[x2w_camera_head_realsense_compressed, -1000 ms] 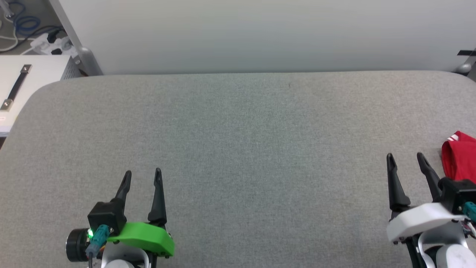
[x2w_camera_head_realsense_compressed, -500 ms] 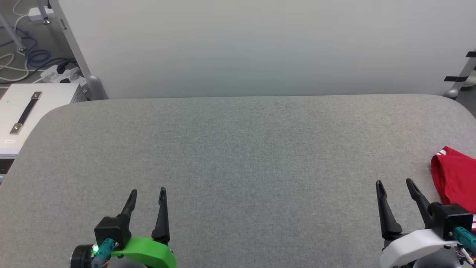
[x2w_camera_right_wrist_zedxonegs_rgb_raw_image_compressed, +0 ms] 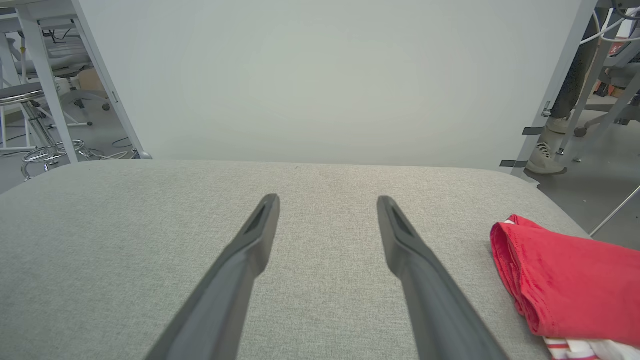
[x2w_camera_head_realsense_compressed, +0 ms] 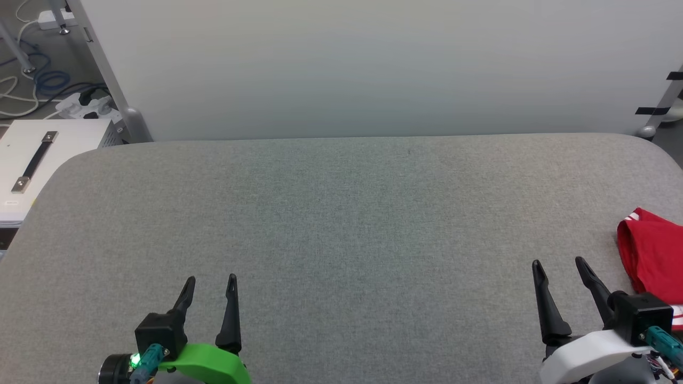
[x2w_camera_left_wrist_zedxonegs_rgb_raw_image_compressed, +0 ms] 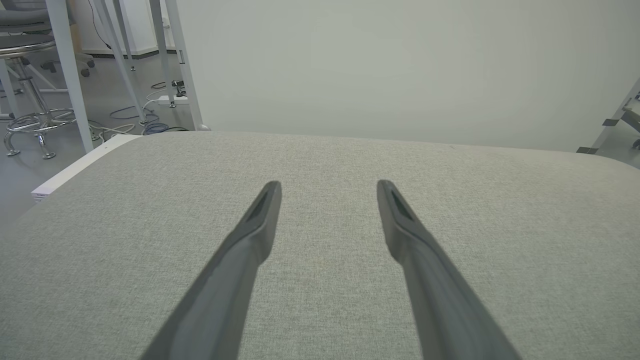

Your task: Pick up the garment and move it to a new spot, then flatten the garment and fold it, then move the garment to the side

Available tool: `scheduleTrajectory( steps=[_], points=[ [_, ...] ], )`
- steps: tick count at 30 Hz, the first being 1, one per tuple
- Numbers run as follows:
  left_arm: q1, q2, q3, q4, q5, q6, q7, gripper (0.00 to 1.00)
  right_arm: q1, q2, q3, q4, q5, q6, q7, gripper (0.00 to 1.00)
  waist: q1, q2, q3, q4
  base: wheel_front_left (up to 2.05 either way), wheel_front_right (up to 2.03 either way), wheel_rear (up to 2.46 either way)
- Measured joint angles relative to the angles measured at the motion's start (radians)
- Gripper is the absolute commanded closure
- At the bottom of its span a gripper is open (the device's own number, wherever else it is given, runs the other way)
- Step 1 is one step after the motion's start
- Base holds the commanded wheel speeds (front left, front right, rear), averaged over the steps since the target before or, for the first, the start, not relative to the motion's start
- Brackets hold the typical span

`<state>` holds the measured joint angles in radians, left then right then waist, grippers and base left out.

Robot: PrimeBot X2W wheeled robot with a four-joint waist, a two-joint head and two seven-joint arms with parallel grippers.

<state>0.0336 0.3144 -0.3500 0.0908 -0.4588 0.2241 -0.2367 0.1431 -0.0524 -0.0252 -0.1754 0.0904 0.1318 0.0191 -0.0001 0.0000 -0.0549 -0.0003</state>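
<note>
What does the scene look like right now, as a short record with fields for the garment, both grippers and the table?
table: grey fabric top, rounded corners
garment: red, in a compact bundle at the table's right edge, white striped trim at its near end
left gripper: open, holding nothing, over bare table
right gripper: open, holding nothing, just left of the garment, apart from it
backdrop: pale panel behind the table

Grey fabric tabletop (x2w_camera_head_realsense_compressed: pixel 341 224); white partition panel (x2w_camera_head_realsense_compressed: pixel 373 64) behind it. White case (x2w_camera_head_realsense_compressed: pixel 64 152), black strap handle, left. Power strip (x2w_camera_head_realsense_compressed: pixel 80 105) on floor beyond.
</note>
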Motion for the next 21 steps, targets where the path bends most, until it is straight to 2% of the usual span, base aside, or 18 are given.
scheduleTrajectory(
  steps=[14,15,21],
  points=[
    [0.000,0.002,-0.004,0.000,-0.009,0.000,0.000,0.00,0.000,0.000,0.002,0.000,0.003,0.000,0.000,0.00,0.0000,0.0000,0.008,-0.001,0.00,0.00,0.00],
    [0.000,0.002,-0.004,0.000,-0.009,0.000,0.000,1.00,0.000,0.000,0.002,0.000,0.003,0.000,0.000,1.00,0.0000,0.0000,0.008,-0.001,0.00,0.00,0.00],
    [0.000,-0.001,0.001,-0.002,-0.006,0.000,0.002,1.00,0.000,0.000,0.000,0.003,0.002,0.000,0.000,1.00,0.0000,0.0000,0.010,-0.001,0.00,0.00,0.00]
  ],
)
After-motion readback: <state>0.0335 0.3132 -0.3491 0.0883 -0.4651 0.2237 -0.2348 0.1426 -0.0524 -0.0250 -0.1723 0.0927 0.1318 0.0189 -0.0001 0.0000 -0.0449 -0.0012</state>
